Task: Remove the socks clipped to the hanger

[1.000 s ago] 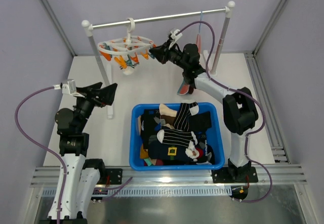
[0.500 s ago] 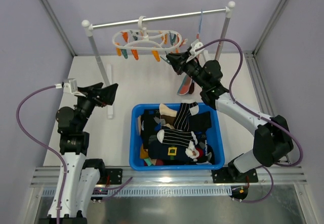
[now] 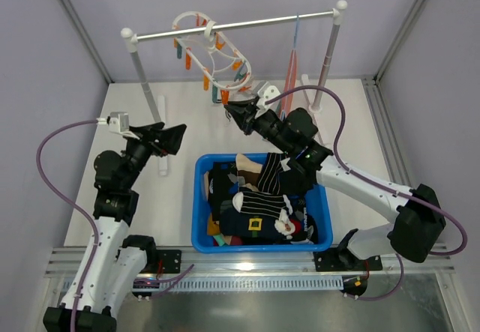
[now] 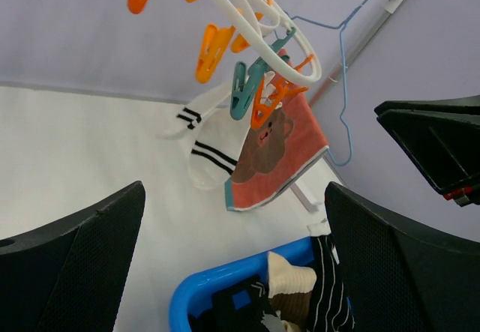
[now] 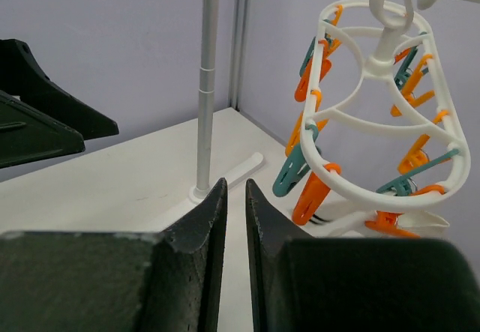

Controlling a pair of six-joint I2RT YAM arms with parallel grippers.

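The white oval hanger (image 3: 214, 53) with orange and teal pegs hangs tilted from the rail; it also shows in the right wrist view (image 5: 390, 122) and the left wrist view (image 4: 255, 17). A white sock with black stripes (image 4: 206, 148) hangs under its low end, and shows small in the top view (image 3: 223, 97) and the right wrist view (image 5: 412, 223). My right gripper (image 3: 234, 111) (image 5: 235, 186) is shut and empty, just below and in front of the hanger. My left gripper (image 3: 175, 136) (image 4: 232, 264) is wide open and empty, to the left of the bin.
A blue bin (image 3: 201, 219) full of socks stands at the near middle. An orange bear-print cloth (image 4: 274, 152) hangs on a pale-blue wire hanger (image 4: 341, 85). The rack's left post (image 3: 144, 85) and right post (image 3: 330, 51) stand at the back.
The hanger slid right along the rail and now swings tilted. My right gripper rose and drew back towards the bin. My left arm shifted a little right.
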